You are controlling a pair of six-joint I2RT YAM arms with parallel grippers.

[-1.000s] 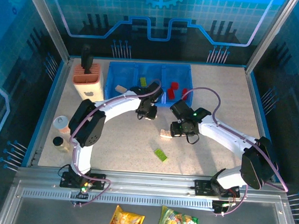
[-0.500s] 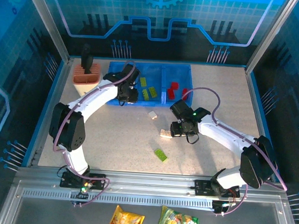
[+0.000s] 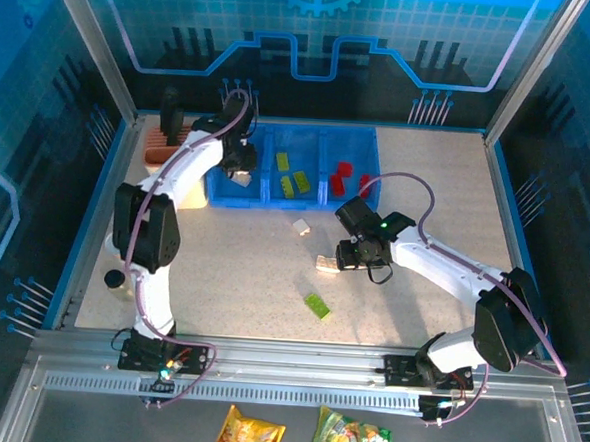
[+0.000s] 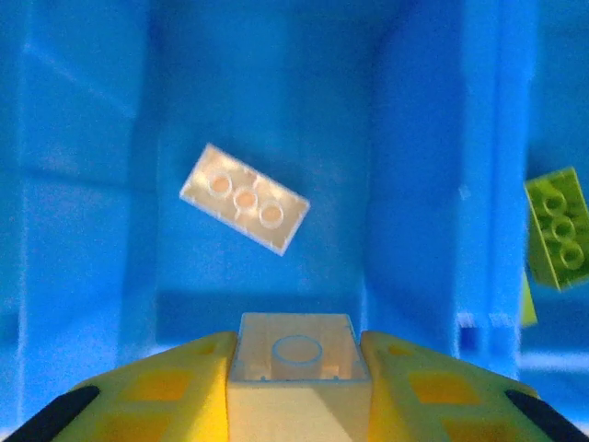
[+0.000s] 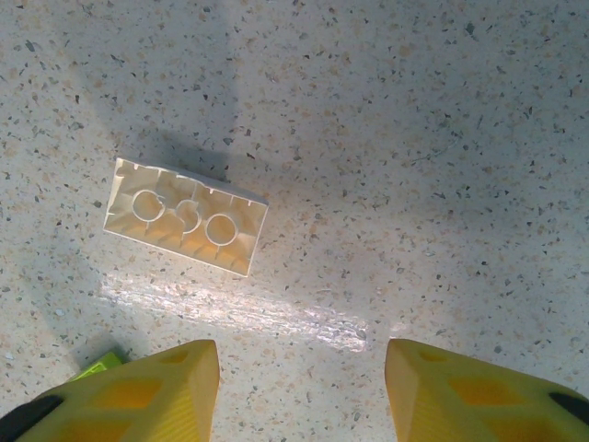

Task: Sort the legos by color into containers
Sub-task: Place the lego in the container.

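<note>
Snugly between fingers [image 4: 156,391], hollow cream brick [image 4: 296,364]

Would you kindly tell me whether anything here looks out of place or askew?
Yes: the cream brick on the table ahead of the open right gripper lies upside down, its hollow underside and round tubes facing up, at a slant to the gripper. The small brick in the left gripper sits squarely.

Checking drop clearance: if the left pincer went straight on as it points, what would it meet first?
Probably the floor of the left compartment, met by the held cream brick in the left pincer. The loose cream brick lies slightly left of that line; depth unclear, so it might get clipped.
</note>
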